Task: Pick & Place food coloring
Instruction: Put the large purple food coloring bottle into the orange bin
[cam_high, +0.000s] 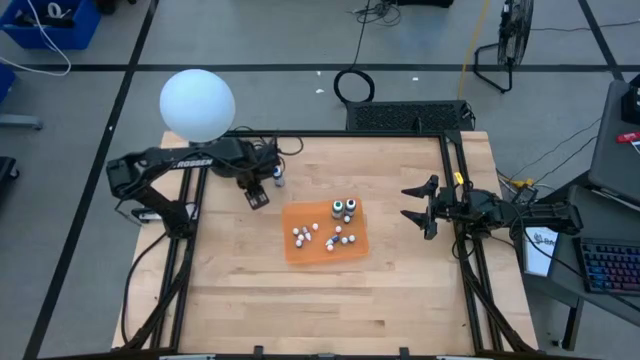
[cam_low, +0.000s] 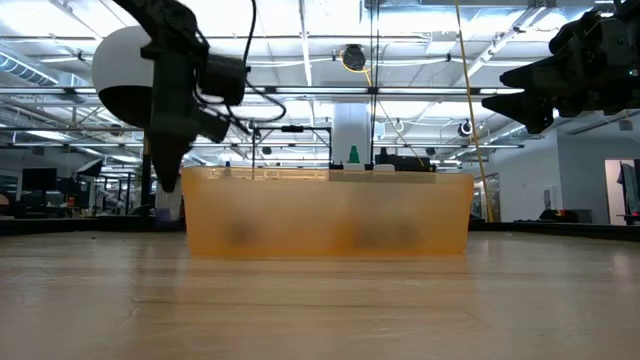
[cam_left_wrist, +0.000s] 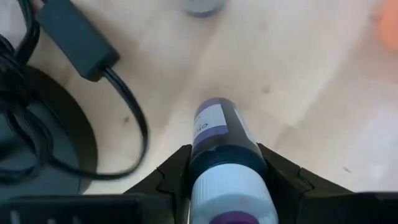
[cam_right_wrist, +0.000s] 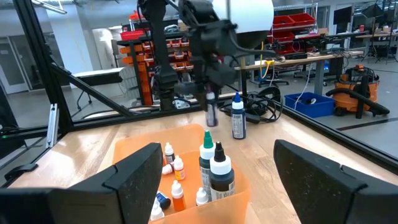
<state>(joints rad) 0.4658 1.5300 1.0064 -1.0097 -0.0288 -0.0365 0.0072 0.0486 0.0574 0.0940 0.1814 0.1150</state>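
Gripping a dark cylindrical food coloring bottle (cam_left_wrist: 225, 146) with a white cap, the left gripper (cam_high: 258, 192) is hanging above the bare wooden table (cam_high: 240, 290), just off the orange bin (cam_high: 352, 250); its fingers (cam_left_wrist: 168, 177) are clamped on the bottle's sides. Lettering on the bottle's pale label is unreadable. "ROSSEN" is showing on the left arm (cam_high: 190, 160). Remaining bottles (cam_high: 322, 236) are sitting in the bin; one (cam_right_wrist: 237, 116) is standing beside it. The right gripper (cam_high: 425, 210) is waiting spread wide at the table's right edge.
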